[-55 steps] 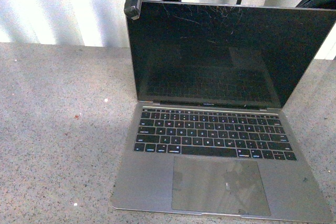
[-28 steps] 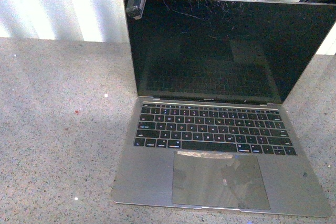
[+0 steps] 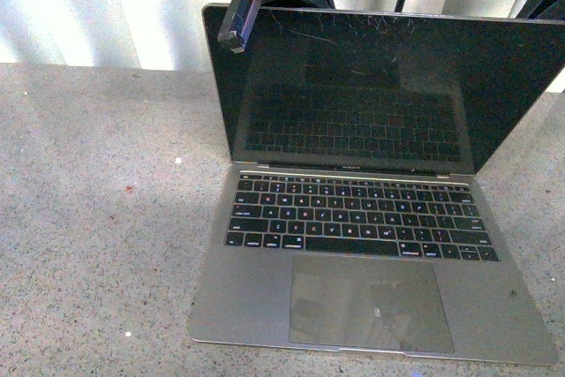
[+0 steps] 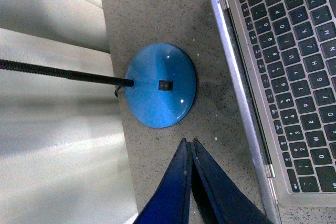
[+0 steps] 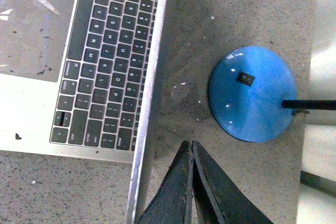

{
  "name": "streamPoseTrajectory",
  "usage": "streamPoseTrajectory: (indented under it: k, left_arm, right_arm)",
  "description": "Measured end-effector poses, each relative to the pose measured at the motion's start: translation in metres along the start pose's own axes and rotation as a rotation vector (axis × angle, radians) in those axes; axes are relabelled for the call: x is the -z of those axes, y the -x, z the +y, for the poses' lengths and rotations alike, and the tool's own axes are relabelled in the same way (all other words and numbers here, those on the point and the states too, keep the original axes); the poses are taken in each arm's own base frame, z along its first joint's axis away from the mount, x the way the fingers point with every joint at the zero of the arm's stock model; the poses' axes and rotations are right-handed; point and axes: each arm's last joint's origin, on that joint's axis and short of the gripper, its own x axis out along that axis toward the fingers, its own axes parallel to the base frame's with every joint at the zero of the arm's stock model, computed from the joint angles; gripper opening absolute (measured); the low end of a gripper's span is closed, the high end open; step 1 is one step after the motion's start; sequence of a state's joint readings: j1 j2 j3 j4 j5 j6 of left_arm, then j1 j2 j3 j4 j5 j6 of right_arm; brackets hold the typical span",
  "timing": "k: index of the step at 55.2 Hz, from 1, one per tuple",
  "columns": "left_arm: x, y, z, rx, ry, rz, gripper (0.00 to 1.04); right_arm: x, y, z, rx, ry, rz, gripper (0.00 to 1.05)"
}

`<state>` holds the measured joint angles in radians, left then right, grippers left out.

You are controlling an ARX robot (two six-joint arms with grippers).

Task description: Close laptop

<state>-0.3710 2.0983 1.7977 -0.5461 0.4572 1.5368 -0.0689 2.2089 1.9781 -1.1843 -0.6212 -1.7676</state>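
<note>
Since 1 second ago, the lid of the laptop [image 3: 353, 218] has tipped toward you. Its top edge sits lower in the front view, and the keyboard's reflection has climbed higher on the scratched black screen. Your left hand [image 3: 235, 34] has come further over the lid's top left corner, where its dark tip overlaps the screen's edge.

The silver-grey laptop stands open on the speckled grey desk [image 3: 97, 218], right of centre, with its black keys and large trackpad facing you. Pale curtain folds [image 3: 106, 6] hang behind the desk.

The left wrist view shows that hand's 2 fingers [image 4: 176, 182] pressed together with nothing between them. They hang over bare desk between the laptop's silver edge and a round blue lamp base [image 4: 160, 85]. The base has 1 small black switch and a thin black stem [image 4: 52, 71].

Your right hand [image 5: 190, 145] is pressed together too, empty, between the same base and the laptop's edge.
</note>
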Motion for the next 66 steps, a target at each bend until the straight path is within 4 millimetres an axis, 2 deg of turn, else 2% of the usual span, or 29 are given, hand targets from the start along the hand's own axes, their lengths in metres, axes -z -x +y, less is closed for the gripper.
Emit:
streamPoseTrajectory:
  k: [7,23,38,48,66]
  left_arm:
    - [-0.007,-0.001,-0.006,0.015,-0.036,-0.009,0.04]
    - [-0.018,-0.002,-0.017,0.002,-0.102,-0.056,0.04]
    - [-0.024,-0.005,-0.028,-0.019,-0.146,-0.086,0.04]
    - [-0.024,-0.012,-0.042,0.006,-0.164,-0.088,0.04]
    - [-0.033,-0.014,-0.055,0.005,-0.147,-0.070,0.04]
  right_arm:
    - [-0.005,-0.006,0.007,-0.038,0.002,0.002,0.03]
    - [-0.023,-0.002,0.019,-0.073,0.029,0.019,0.03]
    - [-0.026,-0.006,0.029,-0.107,0.017,0.047,0.03]
    - [-0.026,-0.014,0.034,-0.123,0.008,0.052,0.03]
    - [-0.031,-0.032,0.041,-0.132,0.018,0.046,0.03]
